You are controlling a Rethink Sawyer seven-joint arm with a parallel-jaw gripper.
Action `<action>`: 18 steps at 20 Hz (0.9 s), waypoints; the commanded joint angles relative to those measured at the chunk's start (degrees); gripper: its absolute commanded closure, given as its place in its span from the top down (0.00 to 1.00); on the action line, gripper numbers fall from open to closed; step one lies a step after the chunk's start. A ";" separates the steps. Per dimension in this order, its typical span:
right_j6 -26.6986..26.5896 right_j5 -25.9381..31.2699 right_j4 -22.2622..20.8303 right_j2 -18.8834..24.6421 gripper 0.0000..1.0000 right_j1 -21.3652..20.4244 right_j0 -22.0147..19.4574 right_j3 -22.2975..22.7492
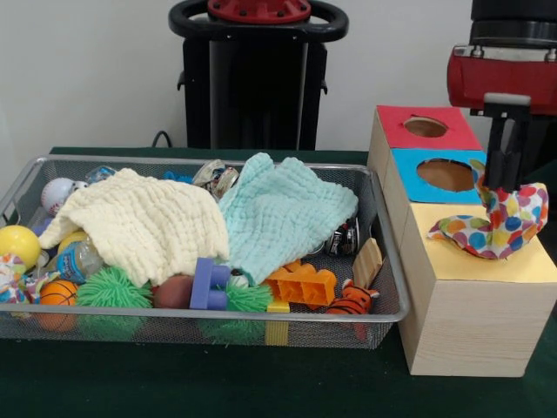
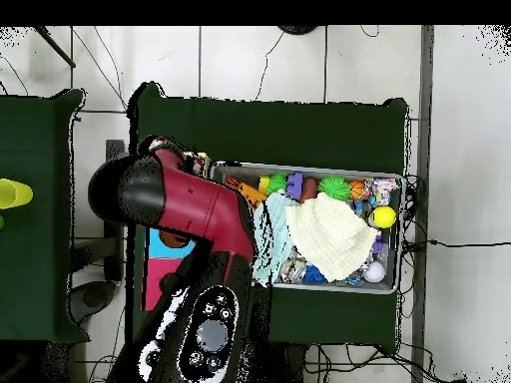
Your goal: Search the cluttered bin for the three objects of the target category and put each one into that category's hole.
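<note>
A spotted cloth (image 1: 496, 228) seems to be pinched by the gripper (image 1: 505, 178) over the wooden box (image 1: 470, 305), at 3 o'clock from the bin (image 1: 383, 313).

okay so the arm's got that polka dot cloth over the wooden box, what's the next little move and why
Probably lower and release. The pincer holds the polka dot cloth by its top, and the cloth's lower part already rests on the yellow section of the wooden box, past the red hole and blue hole. Whether a yellow hole lies under it is hidden.
</note>
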 commanded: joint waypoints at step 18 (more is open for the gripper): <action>5.71 -3.86 -3.65 9.47 0.00 4.20 -2.27 3.45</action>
